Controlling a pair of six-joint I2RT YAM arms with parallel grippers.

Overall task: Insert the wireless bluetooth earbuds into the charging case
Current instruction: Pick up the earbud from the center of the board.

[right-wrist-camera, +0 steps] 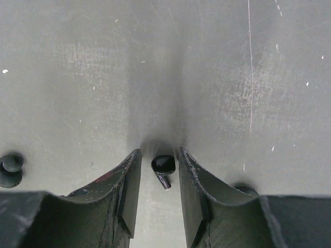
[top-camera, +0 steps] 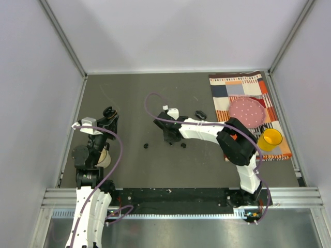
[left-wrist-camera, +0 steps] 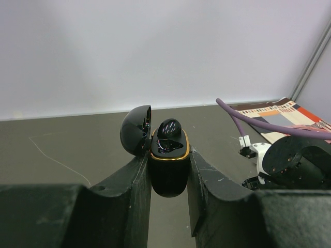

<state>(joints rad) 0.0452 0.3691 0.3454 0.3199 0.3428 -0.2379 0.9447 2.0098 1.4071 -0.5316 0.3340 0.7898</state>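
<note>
Grey table [right-wrist-camera: 217,77] under your right gripper [right-wrist-camera: 159,155], jaws apart astride an earbud [right-wrist-camera: 163,165], not yet pinched. It looks tiny, light, slick: take the rounded body squarely, gently. Your left gripper [left-wrist-camera: 168,157] clamps the case [left-wrist-camera: 168,181], lid open, one bud [left-wrist-camera: 169,128] seated.

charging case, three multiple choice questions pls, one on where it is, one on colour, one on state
1. Where is the charging case? A) lying loose B) clamped in the left pincer C) out of sight
2. What colour is its rim? A) gold B) red C) white
3. How is its lid? A) shut B) swung open C) gone
Answers: 1 B, fingers press both its sides; 2 A, a gold band rings the opening; 3 B, it tips back, one earbud showing inside.
</note>
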